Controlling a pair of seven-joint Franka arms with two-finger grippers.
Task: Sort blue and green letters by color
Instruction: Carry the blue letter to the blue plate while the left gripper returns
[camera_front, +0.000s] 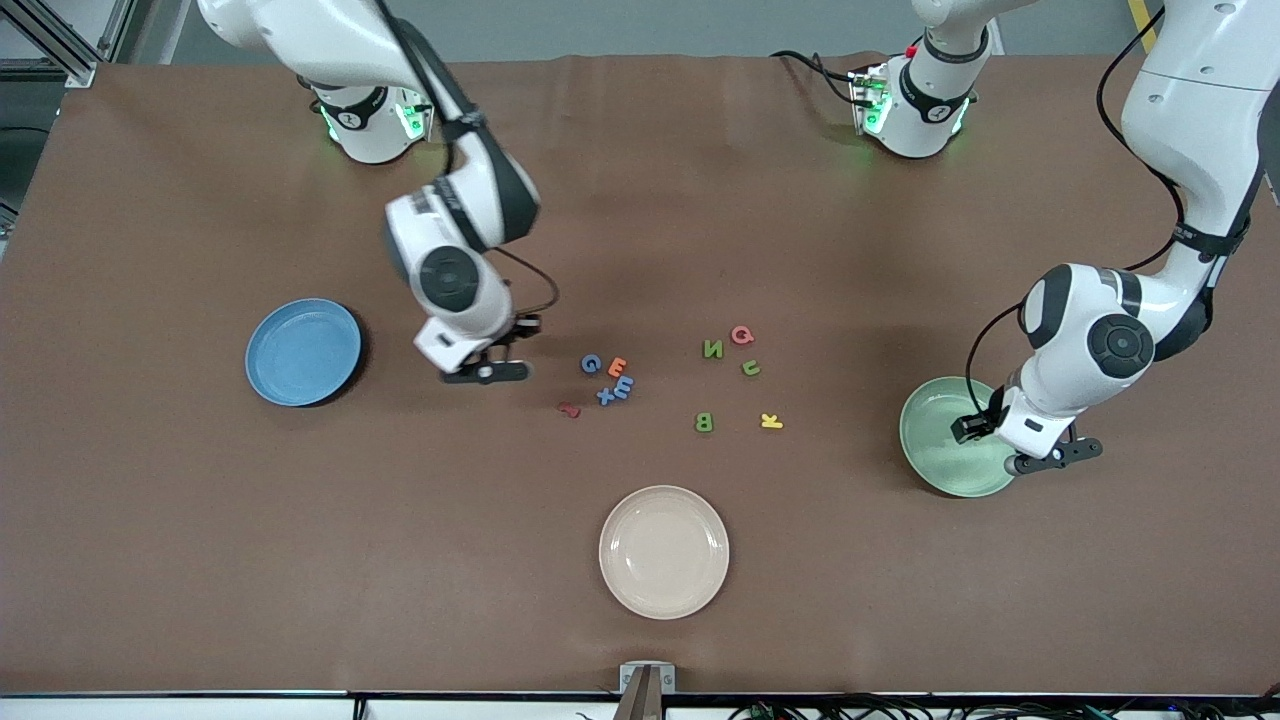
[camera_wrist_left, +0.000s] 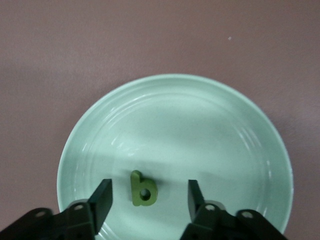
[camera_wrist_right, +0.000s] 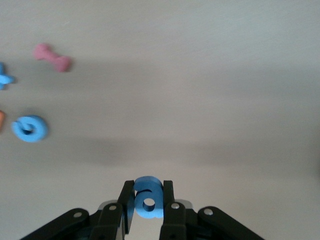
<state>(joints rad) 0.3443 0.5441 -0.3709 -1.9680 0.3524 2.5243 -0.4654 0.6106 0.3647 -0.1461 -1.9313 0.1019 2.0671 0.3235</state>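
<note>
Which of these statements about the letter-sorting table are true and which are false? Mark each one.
1. A green letter lies in the green plate. True.
2. The right gripper is open and holds nothing. False: it is shut on a blue letter.
3. The blue plate holds three letters. False: no letter shows in it.
4. The left gripper is open over the green plate. True.
5. The cream plate lies nearer to the front camera than the yellow letter. True.

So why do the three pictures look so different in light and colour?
Front view: even light, table deep brown, faint shadows beside the plates. Left wrist view: glossy highlights on the green plate, and the green letter casts a soft shadow between the open left claw. Right wrist view: table paler, washed out; the far letters look soft.
</note>
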